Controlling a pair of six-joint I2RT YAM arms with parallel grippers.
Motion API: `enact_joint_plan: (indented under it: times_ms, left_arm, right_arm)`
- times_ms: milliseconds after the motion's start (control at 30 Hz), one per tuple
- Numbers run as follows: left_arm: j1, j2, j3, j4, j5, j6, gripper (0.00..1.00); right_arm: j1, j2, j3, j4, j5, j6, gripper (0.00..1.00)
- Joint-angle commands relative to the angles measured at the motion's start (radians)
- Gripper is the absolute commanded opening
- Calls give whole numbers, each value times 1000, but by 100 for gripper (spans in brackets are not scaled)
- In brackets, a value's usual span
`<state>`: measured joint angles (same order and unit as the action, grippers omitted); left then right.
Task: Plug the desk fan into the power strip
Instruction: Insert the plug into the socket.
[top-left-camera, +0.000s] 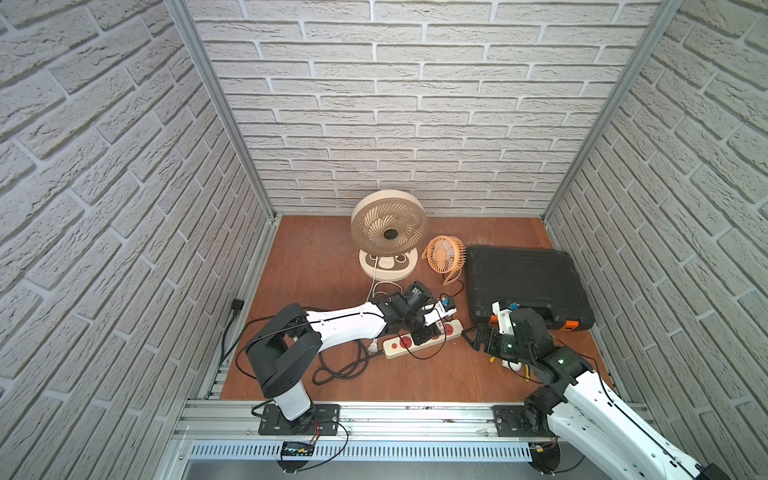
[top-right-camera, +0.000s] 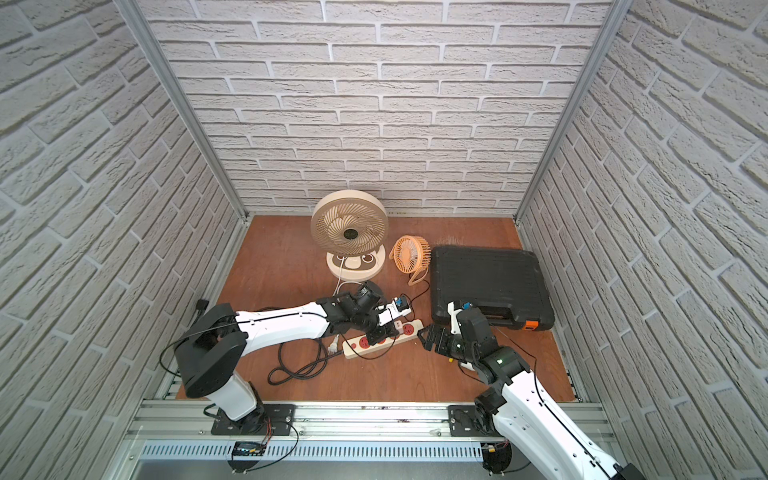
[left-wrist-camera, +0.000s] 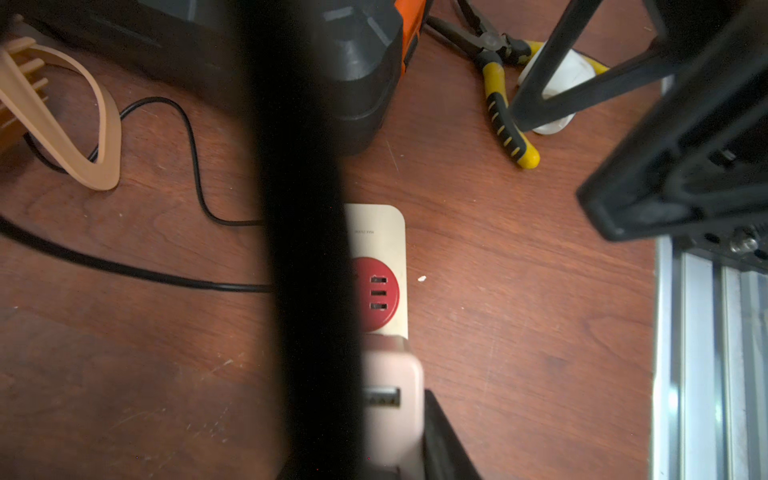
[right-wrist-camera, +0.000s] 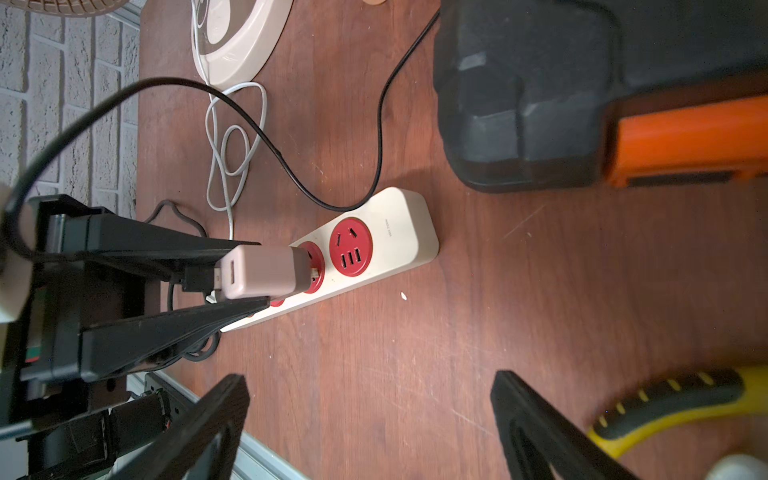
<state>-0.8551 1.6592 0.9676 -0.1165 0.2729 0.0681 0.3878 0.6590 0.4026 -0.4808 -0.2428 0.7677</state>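
Observation:
The beige desk fan (top-left-camera: 388, 232) (top-right-camera: 349, 228) stands at the back, and its white cable (right-wrist-camera: 232, 145) runs toward my left gripper. The cream power strip (top-left-camera: 455, 329) (top-right-camera: 415, 326) (left-wrist-camera: 382, 232) (right-wrist-camera: 403, 232) lies mid-table with red socket faces. My left gripper (top-left-camera: 430, 332) (top-right-camera: 380, 334) (left-wrist-camera: 395, 415) (right-wrist-camera: 257, 272) is shut on a pinkish plug adapter (right-wrist-camera: 262, 272) (left-wrist-camera: 392, 374). The adapter's prongs meet the second red socket from the strip's end, with a bit of metal showing. My right gripper (top-left-camera: 469, 334) (top-right-camera: 424, 334) (right-wrist-camera: 370, 382) is open and empty, just off the strip's end.
A black tool case (top-left-camera: 525, 286) (top-right-camera: 490, 282) with orange latches lies right of the strip. A small orange fan (top-left-camera: 444, 253) stands beside the large one. Yellow-handled pliers (left-wrist-camera: 503, 112) (right-wrist-camera: 665, 403) lie under my right arm. The strip's thick black cord (top-left-camera: 340, 370) coils at front left.

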Motion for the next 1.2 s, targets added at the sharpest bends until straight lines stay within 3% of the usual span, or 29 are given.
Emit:
enact_joint_plan:
  times_ms: [0,467,967,1167]
  left_arm:
    - [-7,-9,-35,-37,-30,15,0]
    - [-9,-63,-23,-54,-39,12,0]
    - [-28,46,-20,2,-7,-26,0]
    - [-43,26,-40,-33,-12,-34,0]
  right_arm:
    - [-7,4,-16,84,-30,-4,95]
    - [-8,14,-26,105,-37,-1,94]
    - [-7,18,-33,116,-47,0,94]
    - [-7,18,-35,114,-47,-2,93]
